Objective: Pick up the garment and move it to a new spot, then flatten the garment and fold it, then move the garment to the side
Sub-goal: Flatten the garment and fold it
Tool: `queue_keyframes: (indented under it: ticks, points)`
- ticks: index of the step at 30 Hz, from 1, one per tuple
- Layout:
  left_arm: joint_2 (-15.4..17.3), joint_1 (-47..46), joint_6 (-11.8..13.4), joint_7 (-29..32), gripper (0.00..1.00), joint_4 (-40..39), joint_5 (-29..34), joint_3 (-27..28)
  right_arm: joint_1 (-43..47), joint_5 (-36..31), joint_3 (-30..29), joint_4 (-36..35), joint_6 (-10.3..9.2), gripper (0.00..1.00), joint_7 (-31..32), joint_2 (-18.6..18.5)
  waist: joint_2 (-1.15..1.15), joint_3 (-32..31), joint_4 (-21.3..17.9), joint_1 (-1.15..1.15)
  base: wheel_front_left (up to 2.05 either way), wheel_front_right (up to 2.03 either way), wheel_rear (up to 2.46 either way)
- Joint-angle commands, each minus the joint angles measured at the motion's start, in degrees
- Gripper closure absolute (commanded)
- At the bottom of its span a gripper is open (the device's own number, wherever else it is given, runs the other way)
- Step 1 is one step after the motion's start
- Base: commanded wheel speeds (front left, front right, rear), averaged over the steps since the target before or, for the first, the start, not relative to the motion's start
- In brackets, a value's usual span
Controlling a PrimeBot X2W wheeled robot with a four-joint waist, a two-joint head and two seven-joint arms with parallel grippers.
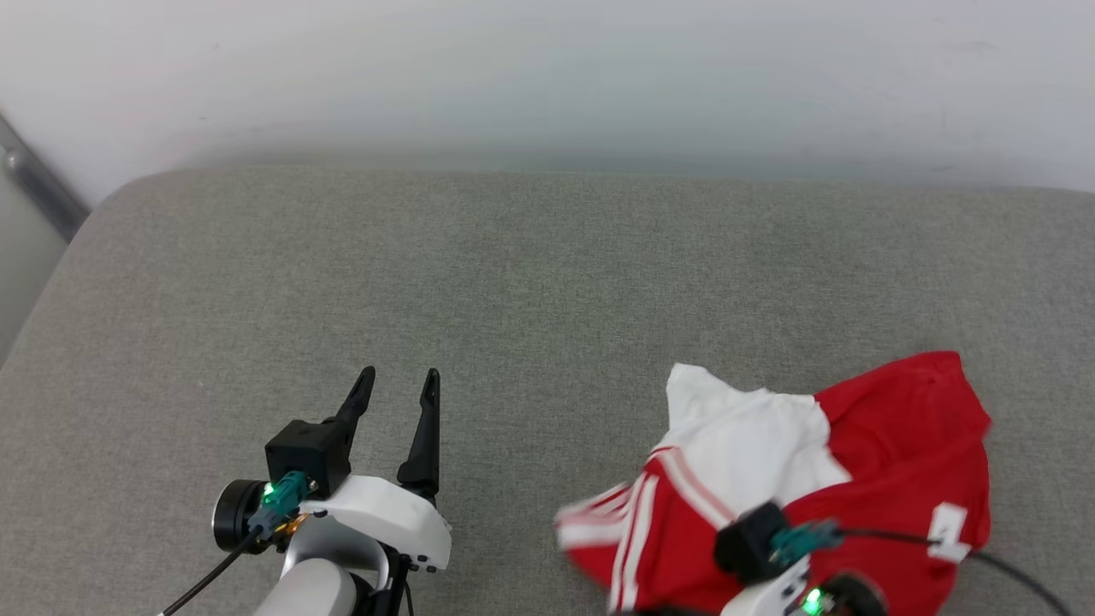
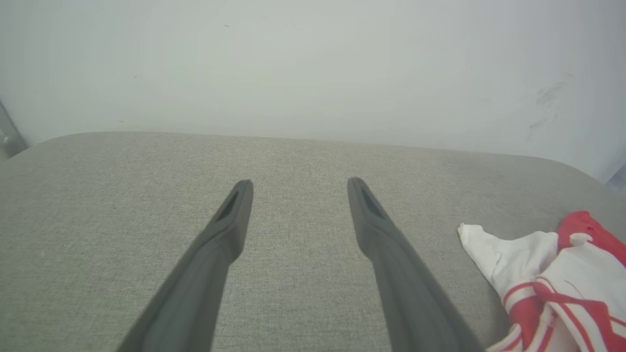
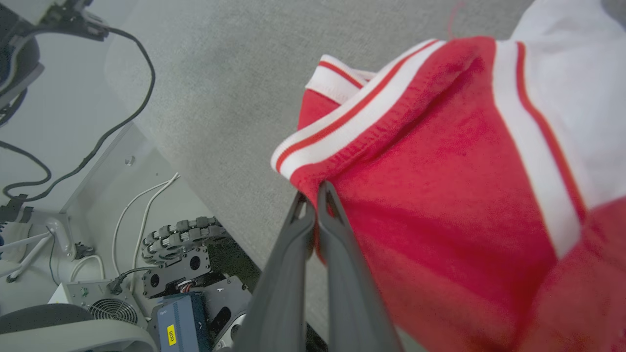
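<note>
1. Right gripper (image 3: 313, 194): you have it at the near edge of the garment (image 1: 898, 445). Its two dark fingers are pressed together, pinching a fold of red cloth just beside the red-and-white striped trim. In the head view its wrist sits over the garment's near side, and the fingertips are hidden there.

2. Garment: your red jersey lies crumpled in a heap on the grey padded surface (image 1: 513, 274). A white sleeve panel is turned up on its far-left part, the striped trim spills out to the near left, and a small white tag shows on its right side. No lettering can be made out.

3. Left gripper (image 1: 399, 381): you will find it well apart from the garment, off its left side. Its fingers are spread wide with nothing between them and point away from you over bare padding. In its own wrist view the garment (image 2: 562, 288) shows beyond the right finger.

4. Robot base (image 3: 181, 239): it is below the padded edge on the garment's near side, with a ribbed wheel, a fan grille and loose cables.

5. Pale wall (image 1: 547, 77): it rises behind the padded surface, far beyond the garment.
</note>
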Motion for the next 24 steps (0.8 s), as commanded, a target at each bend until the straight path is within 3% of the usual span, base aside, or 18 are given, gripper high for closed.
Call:
queue_keyframes:
  ticks: [1, 8, 10, 17, 24]
  points:
    - [0.1, 0.5, 0.2, 0.0, 0.00, -0.1, -0.3, 0.0, 1.1, 0.6, 1.1, 0.4, -0.02, 1.00, 0.2, 0.3, 0.00, -0.1, 0.0, 0.00, 0.00, 0.00, 0.00]
    - [0.4, 0.8, 0.5, 0.4, 0.00, -0.2, -0.4, -0.3, 3.7, 3.2, 7.0, 5.0, -0.02, 1.00, -1.7, 1.7, 0.00, -0.4, -0.5, 0.00, 0.00, 0.00, 0.00]
    - [0.6, 0.9, 0.5, 0.5, 0.00, -0.1, -0.6, -0.2, 2.8, 2.3, 7.8, 5.2, -0.02, 0.00, -3.9, 1.8, 0.00, -0.6, -0.7, 0.00, 0.00, 0.00, 0.00]
    - [1.0, 1.8, 0.9, 0.6, 0.00, -0.1, -1.0, -0.2, 0.4, 0.9, 5.9, 2.0, -0.02, 0.00, -16.8, 2.8, 0.00, -1.5, -1.6, 0.00, 0.00, 0.00, 0.00]
    - [1.2, 2.3, 1.4, 0.8, 0.00, -0.3, -1.2, -0.4, -0.4, -3.8, -4.2, 2.2, -0.02, 0.00, -28.7, 5.0, 0.00, -3.1, -1.9, 0.00, 0.00, 0.00, 0.00]
